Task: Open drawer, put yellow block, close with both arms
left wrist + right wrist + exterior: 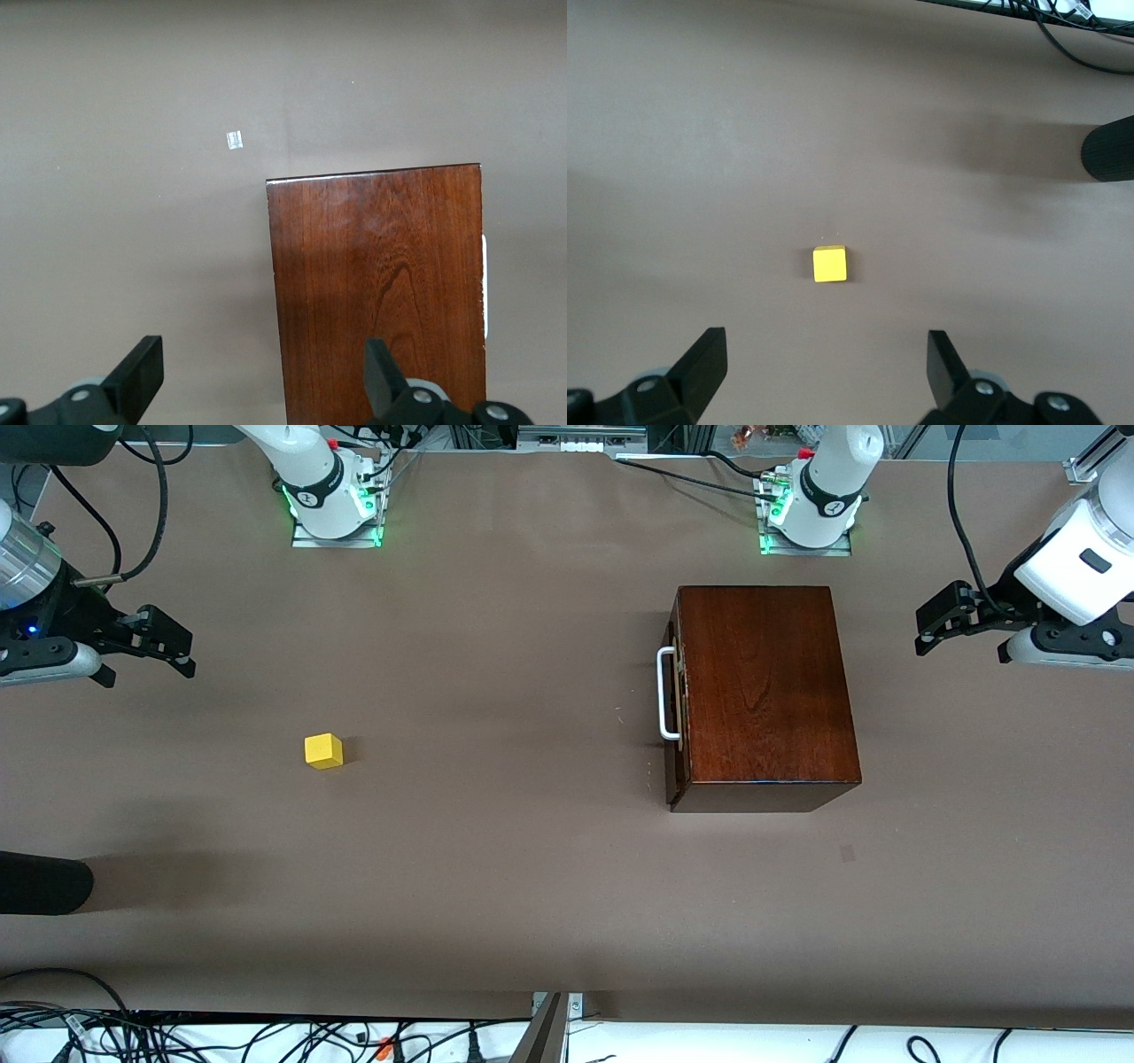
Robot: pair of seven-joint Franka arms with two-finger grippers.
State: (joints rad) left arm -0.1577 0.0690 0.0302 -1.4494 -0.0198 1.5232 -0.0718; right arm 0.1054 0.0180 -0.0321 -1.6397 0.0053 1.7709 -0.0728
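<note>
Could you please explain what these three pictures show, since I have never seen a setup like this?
These are two white robot arms bolted to a brown table, each ending in a black two-finger gripper. The large picture looks down from a high camera facing them. The other two come from cameras on the arms' wrists.

On the table stands a glossy dark-wood box whose drawer, with its white U-shaped bar handle, is shut. Toward the right arm's end lies a small bright yellow cube, apart from the box.

The left gripper hangs open above the table at the left arm's end; its wrist camera sees the box top. The right gripper hangs open at the other end, its camera seeing the cube. Neither holds anything.
</note>
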